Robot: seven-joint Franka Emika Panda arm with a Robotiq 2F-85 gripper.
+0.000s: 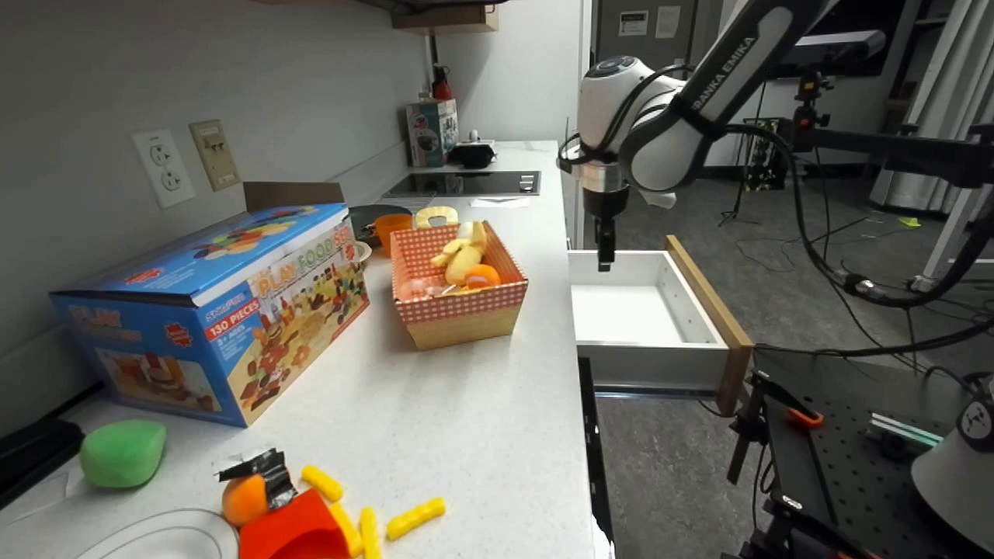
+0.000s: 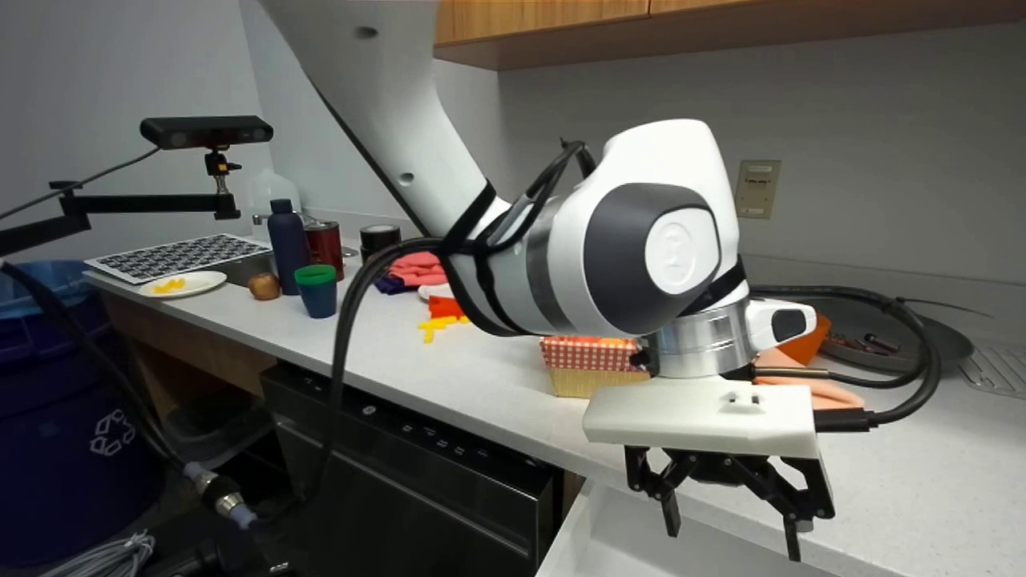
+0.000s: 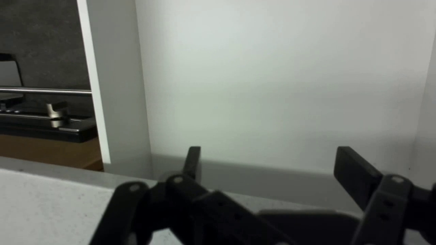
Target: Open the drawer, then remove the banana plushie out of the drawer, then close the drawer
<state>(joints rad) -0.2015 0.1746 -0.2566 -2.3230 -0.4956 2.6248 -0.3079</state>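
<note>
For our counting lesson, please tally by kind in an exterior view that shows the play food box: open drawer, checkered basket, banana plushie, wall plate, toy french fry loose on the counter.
Open drawer: 1
Checkered basket: 1
Banana plushie: 1
Wall plates: 2
Toy french fries in sight: 4
Total: 9

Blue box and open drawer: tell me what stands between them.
The red checkered basket stands on the countertop between the box and the drawer, as an exterior view shows.
</note>
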